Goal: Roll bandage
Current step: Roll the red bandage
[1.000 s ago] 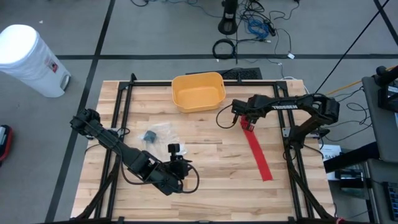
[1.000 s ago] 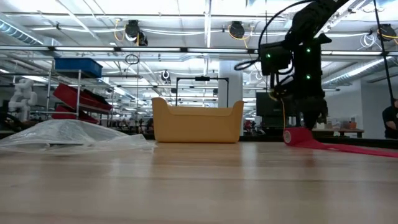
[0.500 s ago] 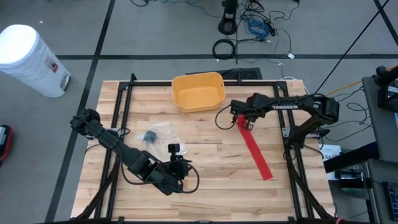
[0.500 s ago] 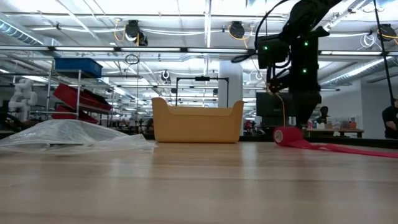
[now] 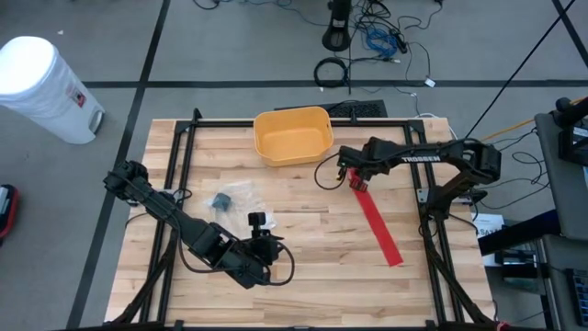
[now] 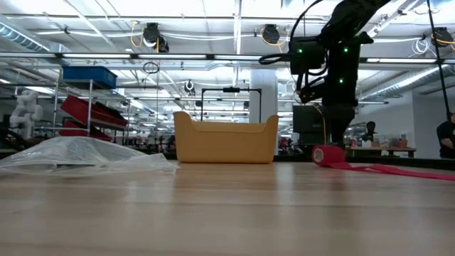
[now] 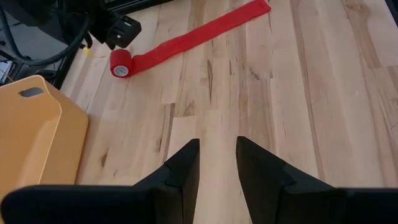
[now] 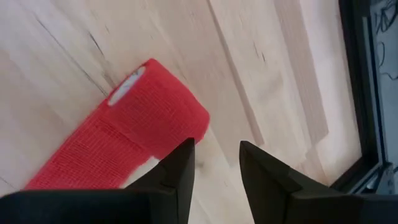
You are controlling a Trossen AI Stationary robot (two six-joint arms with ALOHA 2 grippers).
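On the right arm (image 5: 432, 156), white "TROSSEN" lettering, right gripper (image 5: 354, 175) narrowly parted beside red bandage (image 5: 377, 225), empty, left gripper (image 7: 216, 163) likewise.

White "TROSSEN" lettering along the right arm (image 5: 432, 157)

Pale wooden plank table (image 5: 303, 276) with black metal frame. On it: yellow plastic bin (image 5: 293, 135) near far edge; red bandage (image 5: 372, 221), partly rolled, strip trailing flat; crumpled clear plastic bag (image 5: 234, 196) toward left side.
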